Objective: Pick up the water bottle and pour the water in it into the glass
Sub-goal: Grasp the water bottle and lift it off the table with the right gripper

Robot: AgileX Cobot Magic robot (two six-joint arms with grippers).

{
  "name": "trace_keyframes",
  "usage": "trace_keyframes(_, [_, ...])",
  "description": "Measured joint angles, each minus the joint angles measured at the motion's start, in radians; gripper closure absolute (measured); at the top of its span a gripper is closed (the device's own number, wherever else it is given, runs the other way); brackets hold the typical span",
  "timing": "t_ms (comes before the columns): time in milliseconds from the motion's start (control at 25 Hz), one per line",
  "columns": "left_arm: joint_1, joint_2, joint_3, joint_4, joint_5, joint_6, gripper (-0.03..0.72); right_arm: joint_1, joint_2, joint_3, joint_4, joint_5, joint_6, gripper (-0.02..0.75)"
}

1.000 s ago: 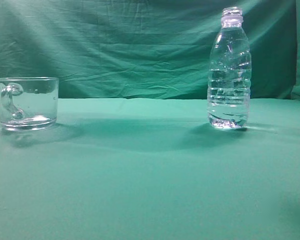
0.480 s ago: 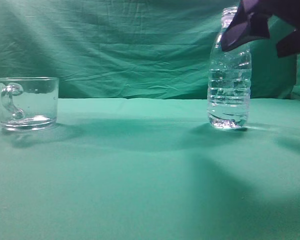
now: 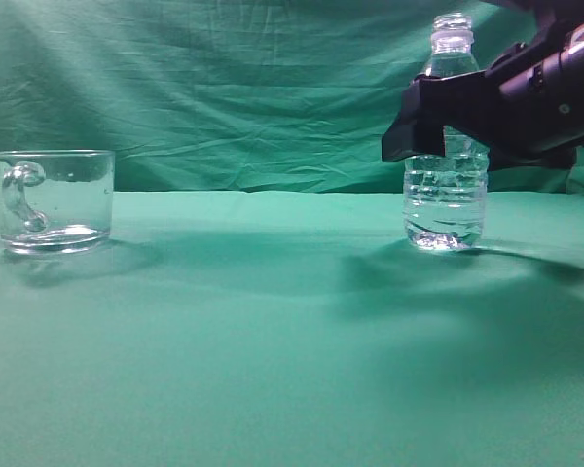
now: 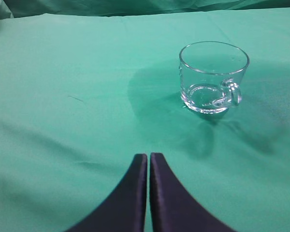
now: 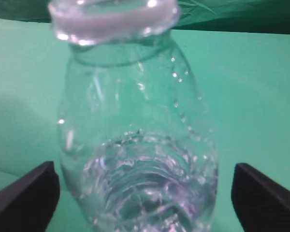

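Observation:
The water bottle (image 3: 447,199) stands upright at the right of the green table, clear and ribbed, uncapped, with water (image 3: 446,212) in its lower half. It fills the right wrist view (image 5: 135,145). My right gripper (image 5: 143,193) is open, one finger on each side of the bottle's body, with gaps on both sides. In the exterior view the dark right arm (image 3: 506,102) crosses in front of the bottle's upper body. The glass (image 3: 51,200), a clear empty mug with a handle, stands at the far left; it also shows in the left wrist view (image 4: 212,77). My left gripper (image 4: 148,157) is shut and empty, well short of the glass.
A green cloth (image 3: 273,341) covers the table and a green backdrop (image 3: 224,88) hangs behind. The left gripper does not show in the exterior view.
The right arm has come down from the upper right and now sits level with the bottle's upper body, its fingers astride it. The bottle and the glass have not moved.

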Motion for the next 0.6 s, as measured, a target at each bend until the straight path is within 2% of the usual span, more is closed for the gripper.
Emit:
trace_keyframes(120, [0.0,0.0,0.0,0.0,0.0,0.0,0.688,0.0,0.044,-0.041,0.0,-0.011,0.004,0.094])
trace_keyframes(160, [0.0,0.0,0.0,0.0,0.0,0.0,0.688,0.0,0.056,-0.05,0.0,-0.017,0.004,0.137])
trace_keyframes(240, [0.0,0.0,0.0,0.0,0.0,0.0,0.688,0.0,0.074,-0.059,0.0,-0.028,0.004,0.146])
trace_keyframes(280, [0.0,0.0,0.0,0.0,0.0,0.0,0.688,0.0,0.078,-0.061,0.0,-0.032,0.004,0.212])
trace_keyframes(400, [0.0,0.0,0.0,0.0,0.0,0.0,0.688,0.0,0.087,-0.062,0.003,-0.037,0.003,0.307])
trace_keyframes(480, [0.0,0.0,0.0,0.0,0.0,0.0,0.688,0.0,0.087,-0.062,0.003,-0.037,0.003,0.328])
trace_keyframes(560, [0.0,0.0,0.0,0.0,0.0,0.0,0.688,0.0,0.087,-0.062,0.003,-0.037,0.001,0.406])
trace_keyframes(600, [0.0,0.0,0.0,0.0,0.0,0.0,0.688,0.0,0.087,-0.062,0.003,-0.037,-0.002,0.387])
